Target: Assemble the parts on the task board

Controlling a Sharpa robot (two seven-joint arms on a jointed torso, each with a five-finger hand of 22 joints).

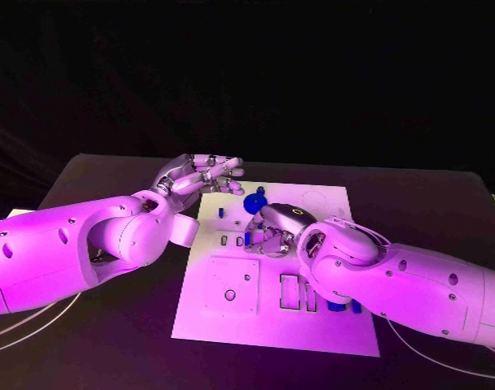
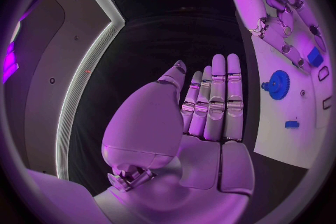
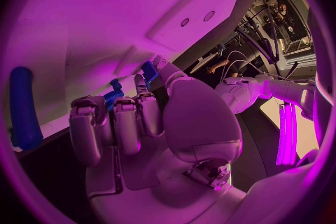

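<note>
Task board [image 1: 318, 321] parts – right hand [image 1: 273, 231] sits over them, pinching small blue piece [image 3: 149, 73]; left hand [image 1: 201, 179] flat, fingers straight, empty, at board's far-left edge – farther off

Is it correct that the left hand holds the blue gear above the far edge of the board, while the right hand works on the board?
Not quite. The left hand holds nothing: the left wrist view shows its fingers straight and its palm bare, and the blue gear lies on the task board. The right hand is indeed at the board.
</note>
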